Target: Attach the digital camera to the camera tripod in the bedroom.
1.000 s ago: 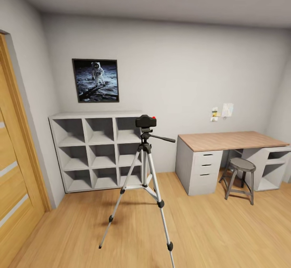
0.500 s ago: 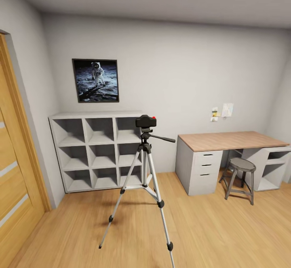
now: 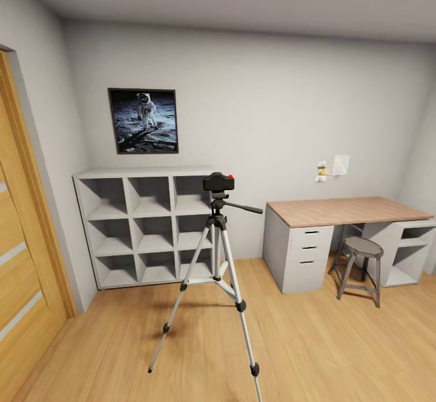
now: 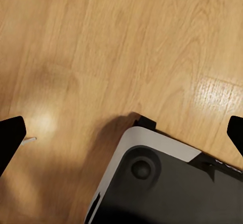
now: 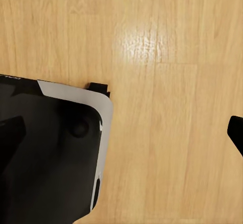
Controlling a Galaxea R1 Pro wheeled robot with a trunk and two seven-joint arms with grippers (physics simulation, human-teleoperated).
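Note:
The camera tripod (image 3: 216,263) stands on the wood floor in the middle of the bedroom, silver legs spread, its black pan handle pointing right. The digital camera (image 3: 218,181), black with a red button, sits on top of the tripod's head. In the left wrist view my left gripper (image 4: 121,135) hangs open over bare floor, its dark fingertips (image 4: 10,138) at the picture's edges. My right gripper (image 5: 124,133) is also open above the floor, with nothing between its fingers.
A white cube shelf (image 3: 145,226) stands behind the tripod under an astronaut poster (image 3: 143,120). A wood-topped desk (image 3: 345,211) and a grey stool (image 3: 361,257) are at the right, a wooden door (image 3: 24,305) at the left. My base (image 4: 167,188) lies below both grippers.

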